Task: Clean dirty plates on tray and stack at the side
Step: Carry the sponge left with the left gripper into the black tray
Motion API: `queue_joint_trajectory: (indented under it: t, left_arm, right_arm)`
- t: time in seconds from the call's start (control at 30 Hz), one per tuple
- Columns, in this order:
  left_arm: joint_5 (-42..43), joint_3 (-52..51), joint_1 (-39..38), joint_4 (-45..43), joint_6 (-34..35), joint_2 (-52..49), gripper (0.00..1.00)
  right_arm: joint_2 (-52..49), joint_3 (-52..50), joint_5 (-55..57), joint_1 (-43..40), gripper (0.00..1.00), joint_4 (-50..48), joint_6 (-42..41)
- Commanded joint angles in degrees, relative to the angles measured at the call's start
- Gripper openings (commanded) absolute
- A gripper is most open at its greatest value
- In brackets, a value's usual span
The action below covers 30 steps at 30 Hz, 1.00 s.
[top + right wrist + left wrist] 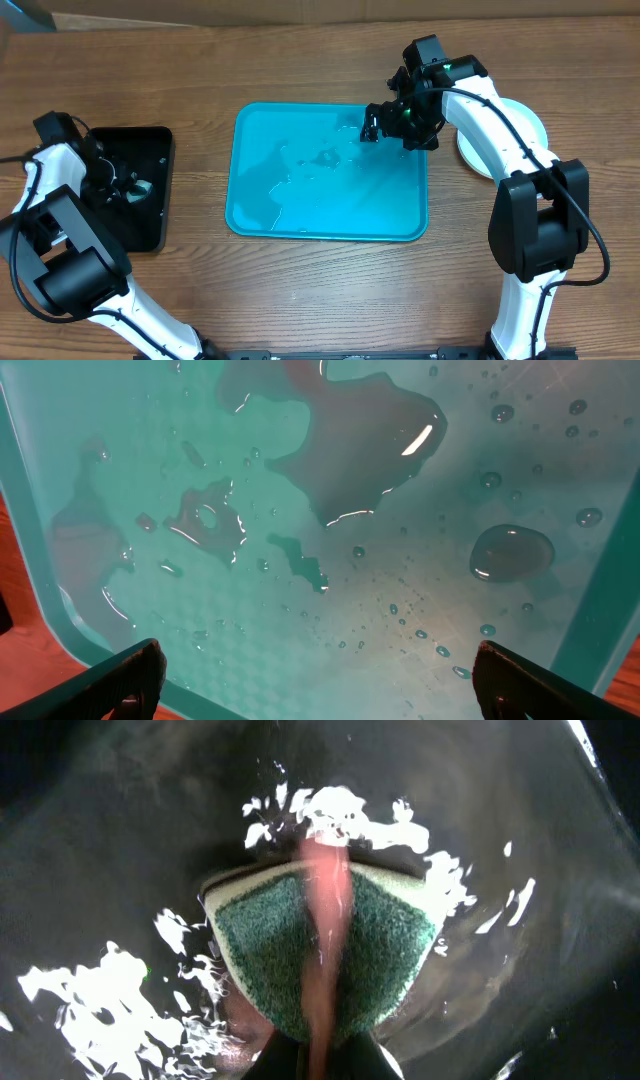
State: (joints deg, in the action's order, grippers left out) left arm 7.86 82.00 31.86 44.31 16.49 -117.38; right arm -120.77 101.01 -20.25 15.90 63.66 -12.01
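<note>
The turquoise tray (pixel 250 215) lies mid-table, wet with puddles and drops, and no plate shows on it. It fills the right wrist view (pixel 330 590). White plates (pixel 532 125) sit to the right of the tray, partly hidden by the right arm. My right gripper (pixel 383 122) is open and empty just above the tray's far right part, its fingertips wide apart (pixel 322 685). My left gripper (pixel 122 185) is down in the black bin (pixel 150 235) and is shut on a green sponge (pixel 270 950), which also shows in the overhead view (pixel 143 187).
The black bin at the left holds water with bright glints (pixel 80 995). A pinkish blurred streak (pixel 325 920) crosses the sponge. Bare wooden table (pixel 330 300) lies in front of the tray.
</note>
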Motion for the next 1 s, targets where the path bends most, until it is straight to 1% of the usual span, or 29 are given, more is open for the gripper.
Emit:
queue_joint_trajectory:
  t: [0.0, 0.03, 0.07, 0.1, 0.13, 0.17, 0.23, 0.27, 0.3, 0.33, 0.37, 0.4, 0.43, 0.47, 0.5, 0.53, 0.6, 0.63, 0.67, 0.7, 0.73, 0.77, 0.87, 0.97]
  left_arm:
    - [-0.5, 6.5, -0.4, 4.0, -0.2, -0.7, 0.04]
    - [-0.5, 8.1, -0.4, 5.4, -0.2, -0.7, 0.04]
    - [-0.5, 9.2, -0.4, 6.4, -0.2, -0.7, 0.09]
    - [-0.5, 10.1, -0.4, 6.9, -0.2, -0.7, 0.28]
    - [-0.6, 10.2, -0.4, 6.6, -0.2, -0.7, 0.51]
    - [-0.7, 10.0, -0.4, 6.4, -0.2, -0.7, 0.55]
    - [-0.8, 8.7, -0.4, 5.6, -0.2, -0.7, 0.55]
    - [-0.8, 7.9, -0.4, 5.2, -0.2, -0.7, 0.49]
    - [-0.8, 6.9, -0.4, 4.8, -0.2, -0.7, 0.34]
    - [-0.8, 5.5, -0.4, 3.8, -0.2, -0.8, 0.23]
    - [-0.8, 4.1, -0.4, 2.8, -0.2, -0.8, 0.20]
    - [-0.8, 2.7, -0.4, 1.7, -0.2, -1.0, 0.21]
    - [-0.8, 1.3, -0.4, 0.6, -0.2, -1.1, 0.26]
    - [-0.8, -0.5, -0.4, -0.8, -0.2, -1.2, 0.36]
    - [-0.7, -2.0, -0.4, -2.0, -0.2, -1.3, 0.50]
    - [-0.7, -3.4, -0.4, -3.1, -0.2, -1.4, 0.56]
    - [-0.8, -5.6, -0.4, -4.8, -0.2, -1.4, 0.63]
    - [-0.8, -6.3, -0.4, -5.3, -0.2, -1.4, 0.56]
    - [-0.8, -6.8, -0.4, -5.7, -0.3, -1.4, 0.42]
    - [-0.9, -6.9, -0.4, -5.8, -0.3, -1.4, 0.24]
    - [-0.8, -6.9, -0.4, -5.9, -0.2, -1.4, 0.10]
    - [-0.8, -6.8, -0.4, -6.0, -0.2, -1.3, 0.04]
    - [-0.8, -5.0, -0.4, -4.8, -0.2, -1.3, 0.04]
    - [-0.8, -1.0, -0.4, -0.9, -0.2, -1.2, 0.04]
  right_arm:
    - [2.0, -0.1, 0.3, 0.2, 1.00, -0.2, -0.4]
    - [2.0, -0.1, 0.3, 0.2, 1.00, -0.3, -0.4]
    - [2.0, -0.1, 0.3, 0.2, 1.00, -0.4, -0.4]
    - [2.0, -0.1, 0.3, 0.2, 1.00, -0.5, -0.4]
    - [2.0, -0.1, 0.3, 0.2, 1.00, -0.6, -0.4]
    - [2.0, -0.1, 0.3, 0.2, 1.00, -0.7, -0.4]
    - [2.0, -0.1, 0.3, 0.2, 1.00, -0.8, -0.4]
    - [2.0, -0.1, 0.3, 0.2, 1.00, -0.8, -0.4]
    - [2.0, -0.1, 0.3, 0.2, 1.00, -0.8, -0.4]
    - [2.0, -0.1, 0.3, 0.2, 1.00, -0.7, -0.4]
    - [2.0, -0.1, 0.3, 0.2, 1.00, -0.7, -0.4]
    - [2.0, -0.1, 0.3, 0.2, 1.00, -0.7, -0.4]
    - [2.0, -0.1, 0.3, 0.2, 1.00, -0.6, -0.4]
    - [2.0, -0.1, 0.3, 0.2, 1.00, -0.6, -0.4]
    - [2.0, -0.1, 0.3, 0.2, 1.00, -0.5, -0.4]
    - [2.0, -0.1, 0.3, 0.2, 1.00, -0.5, -0.4]
    - [2.0, -0.1, 0.3, 0.2, 1.00, -0.4, -0.4]
    - [2.0, -0.1, 0.3, 0.2, 1.00, -0.3, -0.4]
    - [2.0, -0.1, 0.3, 0.2, 1.00, -0.4, -0.4]
    - [2.0, -0.1, 0.3, 0.2, 1.00, -0.4, -0.4]
    - [2.0, -0.1, 0.3, 0.2, 1.00, -0.4, -0.4]
    - [2.0, -0.1, 0.3, 0.2, 1.00, -0.4, -0.4]
    - [2.0, -0.1, 0.3, 0.2, 1.00, -0.3, -0.4]
    - [2.0, -0.1, 0.3, 0.2, 1.00, -0.2, -0.4]
